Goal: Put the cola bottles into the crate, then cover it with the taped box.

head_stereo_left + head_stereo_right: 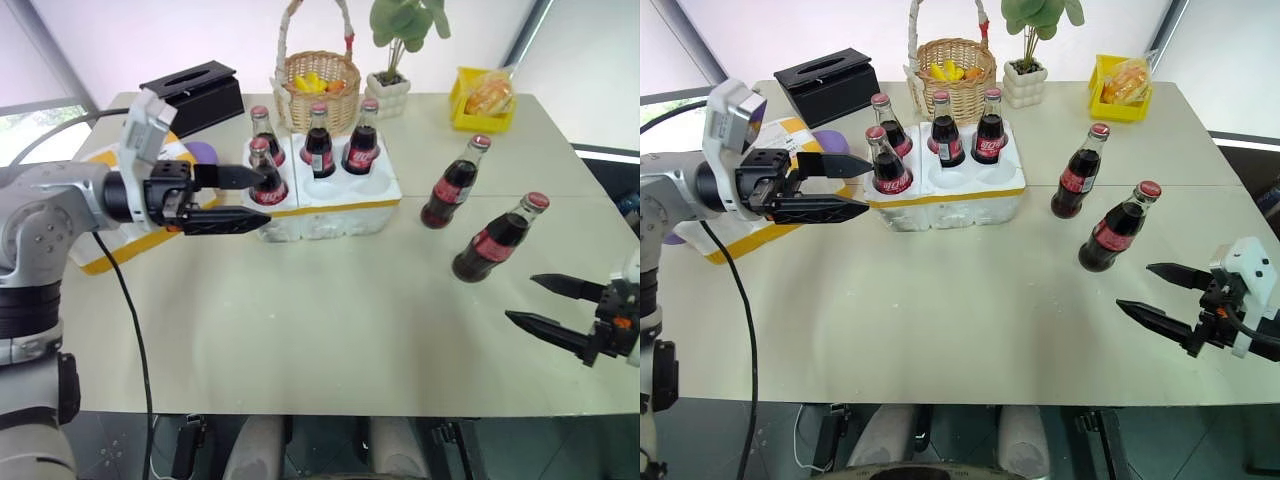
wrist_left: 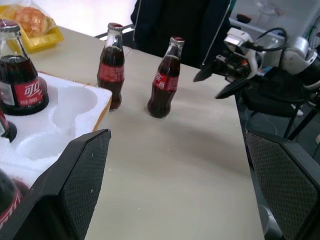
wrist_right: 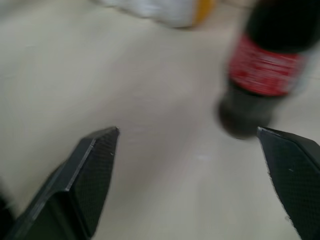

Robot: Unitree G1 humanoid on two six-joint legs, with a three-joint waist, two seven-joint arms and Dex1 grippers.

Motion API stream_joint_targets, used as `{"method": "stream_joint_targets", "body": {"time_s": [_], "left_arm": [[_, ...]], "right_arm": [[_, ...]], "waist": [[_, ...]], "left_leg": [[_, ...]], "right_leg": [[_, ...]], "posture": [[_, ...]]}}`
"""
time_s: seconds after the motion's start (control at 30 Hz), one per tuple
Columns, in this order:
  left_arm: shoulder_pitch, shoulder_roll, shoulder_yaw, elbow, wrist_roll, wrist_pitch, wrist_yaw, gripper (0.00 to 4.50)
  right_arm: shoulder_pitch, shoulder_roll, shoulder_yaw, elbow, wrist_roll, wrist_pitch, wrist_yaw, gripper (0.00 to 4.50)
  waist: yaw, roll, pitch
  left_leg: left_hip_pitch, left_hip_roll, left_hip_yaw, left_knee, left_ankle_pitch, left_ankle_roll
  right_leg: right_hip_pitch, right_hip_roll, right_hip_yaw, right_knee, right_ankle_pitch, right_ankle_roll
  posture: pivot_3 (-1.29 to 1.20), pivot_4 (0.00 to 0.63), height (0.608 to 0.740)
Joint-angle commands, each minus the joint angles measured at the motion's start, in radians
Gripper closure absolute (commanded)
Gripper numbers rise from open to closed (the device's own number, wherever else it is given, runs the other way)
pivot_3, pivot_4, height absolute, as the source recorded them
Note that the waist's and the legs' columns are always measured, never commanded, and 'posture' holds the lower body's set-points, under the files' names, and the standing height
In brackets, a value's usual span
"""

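Table (image 1: 330, 330): carries everything.
Box (image 1: 740, 232): left of crate, partly behind left arm.
Crate (image 1: 330, 212): four bottles (image 1: 319, 143) seated; two wells free.
Loose bottles (image 1: 497, 238): two, right of crate, upright.
Left gripper (image 1: 232, 200): wide, empty, beside crate.
Right gripper (image 1: 1165, 295): wide, empty, near nearer loose bottle.
Advice: straddle body squarely, close low.
Labels: red, script partly readable.

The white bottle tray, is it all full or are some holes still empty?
Not full. The crate holds four cola bottles; two front wells sit empty, and two more bottles stand outside on the table.
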State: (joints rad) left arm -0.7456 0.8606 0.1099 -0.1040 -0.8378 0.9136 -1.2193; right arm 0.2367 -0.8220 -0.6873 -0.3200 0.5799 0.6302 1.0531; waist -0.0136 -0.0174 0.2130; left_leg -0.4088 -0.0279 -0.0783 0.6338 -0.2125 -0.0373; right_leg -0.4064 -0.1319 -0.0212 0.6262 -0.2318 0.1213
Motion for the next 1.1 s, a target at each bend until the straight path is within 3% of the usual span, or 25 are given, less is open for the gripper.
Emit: {"method": "stream_joint_targets", "body": {"time_s": [0.03, 0.4, 1.1], "left_arm": [[-0.022, -0.002, 0.004, -0.005, 0.008, -0.024, -0.003, 0.04], [-0.016, -0.026, 0.000, -0.018, 0.014, -0.029, 0.012, 0.04], [0.034, -0.013, 0.011, -0.070, 0.014, -0.032, 0.029, 0.04]], "right_arm": [[-0.036, 0.041, 0.020, 0.030, -0.017, -0.066, -0.068, 0.00], [-0.198, 0.117, 0.119, 0.120, -0.011, -0.116, -0.217, 0.00], [-0.418, 0.165, 0.244, 0.371, -0.005, -0.174, -0.236, 0.00]], "waist": [[0.001, 0.000, 0.000], [0.003, 0.000, 0.000], [0.001, 0.000, 0.000]], "left_leg": [[0.000, 0.000, 0.000, -0.001, 0.000, 0.000], [0.000, 0.002, -0.001, -0.001, 0.000, 0.000], [0.000, 0.003, 0.000, -0.001, 0.000, 0.000]], "right_leg": [[0.000, 0.000, 0.000, 0.000, 0.000, 0.000], [0.000, 0.003, 0.000, 0.000, 0.000, 0.000], [-0.001, 0.004, 0.001, 0.001, 0.000, -0.001]], "posture": [[0.00, 0.150, 0.740], [0.00, 0.150, 0.740], [0.00, 0.150, 0.740]]}}
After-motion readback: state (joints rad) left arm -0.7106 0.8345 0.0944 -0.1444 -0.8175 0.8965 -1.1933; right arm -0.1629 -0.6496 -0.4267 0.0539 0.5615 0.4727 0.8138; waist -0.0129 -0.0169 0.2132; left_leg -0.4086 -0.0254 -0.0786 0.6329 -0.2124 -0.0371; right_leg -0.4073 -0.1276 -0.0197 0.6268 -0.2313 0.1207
